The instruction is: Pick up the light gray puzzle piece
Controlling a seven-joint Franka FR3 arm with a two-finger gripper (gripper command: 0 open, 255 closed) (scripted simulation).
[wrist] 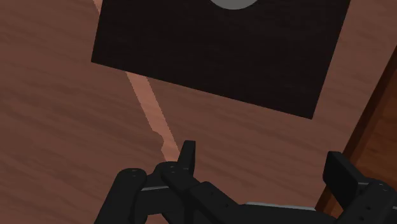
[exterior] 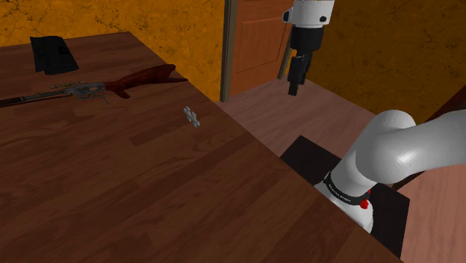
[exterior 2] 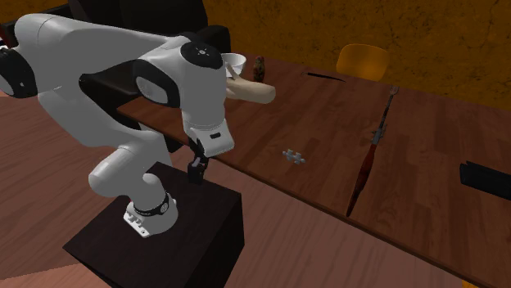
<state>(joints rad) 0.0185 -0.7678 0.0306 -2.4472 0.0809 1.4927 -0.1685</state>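
The gripper point(exterior: 296, 87) hung over the black stand point(exterior 2: 168, 245), fingers point(wrist: 186, 153) spread wide, well to the shoulder view's right of the light gray puzzle piece point(exterior: 193, 116).

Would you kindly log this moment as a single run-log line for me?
gripper: open, empty, above stand | light gray puzzle piece: lying on table, untouched | status: not yet picked

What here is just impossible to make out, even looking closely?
Light gray puzzle piece: too small in the shoulder view to read its outline.
Rifle: muzzle end cut off by the shoulder view's left edge.
White bowl: partly hidden behind the arm, second exterior view.
Black object: cut by that view's right edge.
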